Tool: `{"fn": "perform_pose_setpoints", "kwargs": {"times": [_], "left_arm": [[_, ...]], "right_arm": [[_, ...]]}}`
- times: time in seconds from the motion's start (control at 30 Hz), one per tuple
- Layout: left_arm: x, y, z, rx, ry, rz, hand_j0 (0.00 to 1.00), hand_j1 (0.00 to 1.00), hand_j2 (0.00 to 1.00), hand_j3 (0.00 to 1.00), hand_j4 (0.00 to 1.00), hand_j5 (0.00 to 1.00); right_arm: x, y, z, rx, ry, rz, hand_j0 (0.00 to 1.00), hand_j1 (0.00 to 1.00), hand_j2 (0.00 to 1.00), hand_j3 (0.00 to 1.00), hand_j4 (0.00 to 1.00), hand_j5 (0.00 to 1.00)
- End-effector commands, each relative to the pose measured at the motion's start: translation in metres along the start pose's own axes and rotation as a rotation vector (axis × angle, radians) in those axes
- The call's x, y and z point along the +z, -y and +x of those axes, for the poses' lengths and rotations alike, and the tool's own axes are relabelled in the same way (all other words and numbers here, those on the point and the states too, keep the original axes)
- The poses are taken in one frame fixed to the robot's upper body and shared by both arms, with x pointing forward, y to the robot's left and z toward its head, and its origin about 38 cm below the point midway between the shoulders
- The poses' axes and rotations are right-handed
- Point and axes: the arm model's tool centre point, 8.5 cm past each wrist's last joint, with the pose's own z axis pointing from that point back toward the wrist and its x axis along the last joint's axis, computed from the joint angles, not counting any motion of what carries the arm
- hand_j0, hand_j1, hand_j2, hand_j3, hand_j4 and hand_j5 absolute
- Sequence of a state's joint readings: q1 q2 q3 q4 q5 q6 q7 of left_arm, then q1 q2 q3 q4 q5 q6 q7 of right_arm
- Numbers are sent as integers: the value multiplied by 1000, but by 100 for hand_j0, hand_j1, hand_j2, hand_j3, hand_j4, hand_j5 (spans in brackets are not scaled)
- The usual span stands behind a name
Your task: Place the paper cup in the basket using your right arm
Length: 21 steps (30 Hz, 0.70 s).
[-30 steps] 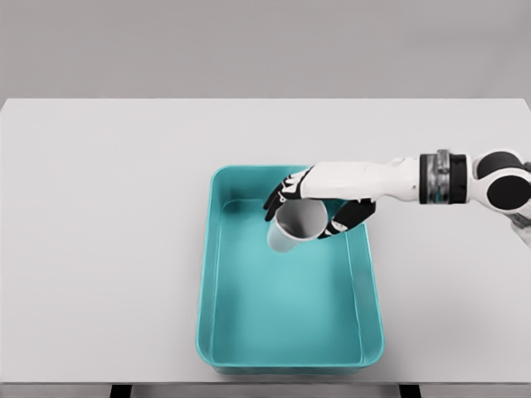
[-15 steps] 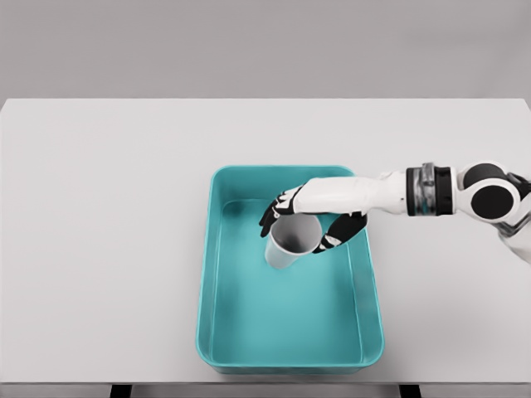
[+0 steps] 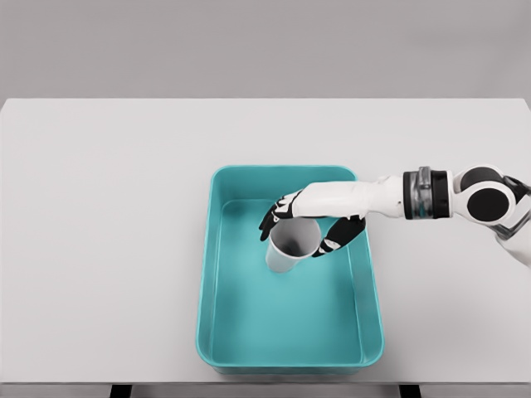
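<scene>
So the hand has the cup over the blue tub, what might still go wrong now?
The right hand grips the paper cup near its rim, inside the teal basket. I cannot tell whether the cup's base touches the floor; released too high, it may tip over. Opening fingers might also catch the rim and drag it.

Right arm extended leftward, right hand (image 3: 309, 222) palm down, fingers curled in grasp.

You see a plain white table (image 3: 108, 249) spreading on all sides of the teal basket, with a grey wall (image 3: 265, 46) behind it.
</scene>
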<state>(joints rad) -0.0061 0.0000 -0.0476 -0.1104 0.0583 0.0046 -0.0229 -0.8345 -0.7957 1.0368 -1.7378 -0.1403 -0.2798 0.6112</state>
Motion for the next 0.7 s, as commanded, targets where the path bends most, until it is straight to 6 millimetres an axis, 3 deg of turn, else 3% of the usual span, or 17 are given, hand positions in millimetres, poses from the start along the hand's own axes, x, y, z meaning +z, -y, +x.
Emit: {"fn": "perform_pose_setpoints", "kwargs": {"times": [0.0,0.37,0.43,0.67], "left_arm": [[0,0,0,0,0,0,100,100,100,100,100,100],[0,0,0,0,0,0,100,100,100,100,100,100],[0,0,0,2,0,0,100,100,100,100,100,100],[0,0,0,0,0,-2,100,100,100,100,100,100]], "right_arm": [[0,0,0,-6,1,0,75,75,75,75,75,75],[0,-2,0,-9,0,3,80,80,80,80,80,80],[0,-2,-1,-14,-7,3,86,86,86,86,86,86],[-1,-3,-1,-17,-7,4,91,91,91,91,91,91]]}}
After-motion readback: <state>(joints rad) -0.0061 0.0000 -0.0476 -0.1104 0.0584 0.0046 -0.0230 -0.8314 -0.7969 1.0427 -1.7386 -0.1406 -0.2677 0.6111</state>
